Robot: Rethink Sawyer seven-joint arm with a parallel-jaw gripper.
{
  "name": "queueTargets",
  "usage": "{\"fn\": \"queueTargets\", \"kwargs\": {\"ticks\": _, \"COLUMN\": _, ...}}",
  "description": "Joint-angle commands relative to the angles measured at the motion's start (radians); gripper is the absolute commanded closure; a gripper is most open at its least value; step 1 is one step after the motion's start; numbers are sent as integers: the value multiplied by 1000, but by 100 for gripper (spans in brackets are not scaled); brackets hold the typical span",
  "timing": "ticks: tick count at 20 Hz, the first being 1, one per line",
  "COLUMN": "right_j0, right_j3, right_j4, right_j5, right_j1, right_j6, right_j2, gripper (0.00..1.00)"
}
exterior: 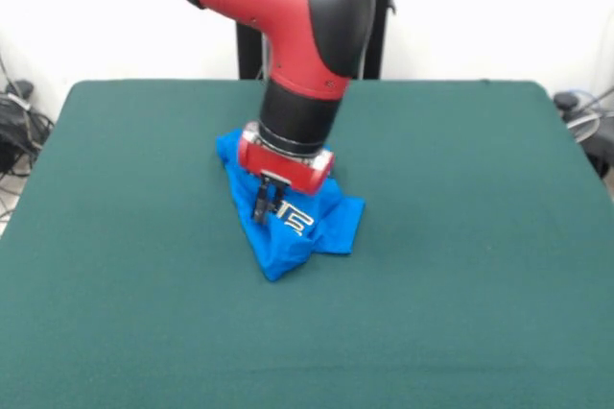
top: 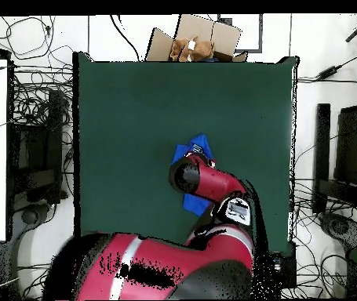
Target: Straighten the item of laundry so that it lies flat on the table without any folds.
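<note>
Blue shirt: a bright blue T-shirt (exterior: pixel 297 222) lies crumpled in a rough wedge shape near the middle of the table, with several folds and one corner pointing toward the camera in the front view.
Lettering: part of a white printed design (exterior: pixel 295 222) shows on the top fold of the shirt, just beside the claw.
Table: a large table (exterior: pixel 460 236) with a dark green, felt-like top; the shirt covers only a small patch of it.
Arm: a red and black robot arm (exterior: pixel 302 35) reaches down over the shirt, its red wrist directly above the bunched cloth.
Claw: the dark claw (exterior: pixel 264 205) points down into the shirt, its tips touching the cloth on the shirt's left part in the front view. The fingers sit close together and appear closed on a fold of the shirt.
Overhead view: the arm hides most of the shirt (top: pixel 199 147); blue cloth shows on either side of the arm's red wrist.
Beyond the table: a brown cardboard box (top: pixel 201 39) sits at the table edge farthest from the robot's base; tangled cables (top: pixel 32 55) lie on the floor beside the table.
</note>
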Motion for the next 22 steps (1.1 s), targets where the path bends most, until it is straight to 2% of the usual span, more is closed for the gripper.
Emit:
{"fn": "queueTargets", "kwargs": {"ticks": 1, "right_j0": 107, "right_j3": -123, "right_j4": 156, "right_j5": 140, "right_j1": 94, "right_j6": 280, "right_j2": -22, "gripper": 100}}
{"fn": "queueTargets", "kwargs": {"ticks": 8, "right_j0": 201, "right_j3": -193, "right_j4": 311, "right_j5": 161, "right_j1": 175, "right_j6": 334, "right_j2": -68, "gripper": 100}}
{"fn": "queueTargets", "kwargs": {"ticks": 16, "right_j0": 239, "right_j3": -233, "right_j4": 400, "right_j5": 144, "right_j1": 236, "right_j6": 309, "right_j2": -99, "gripper": 100}}
{"fn": "queueTargets", "kwargs": {"ticks": 22, "right_j0": 243, "right_j3": -257, "right_j4": 438, "right_j5": 150, "right_j1": 245, "right_j6": 293, "right_j2": -95, "gripper": 100}}
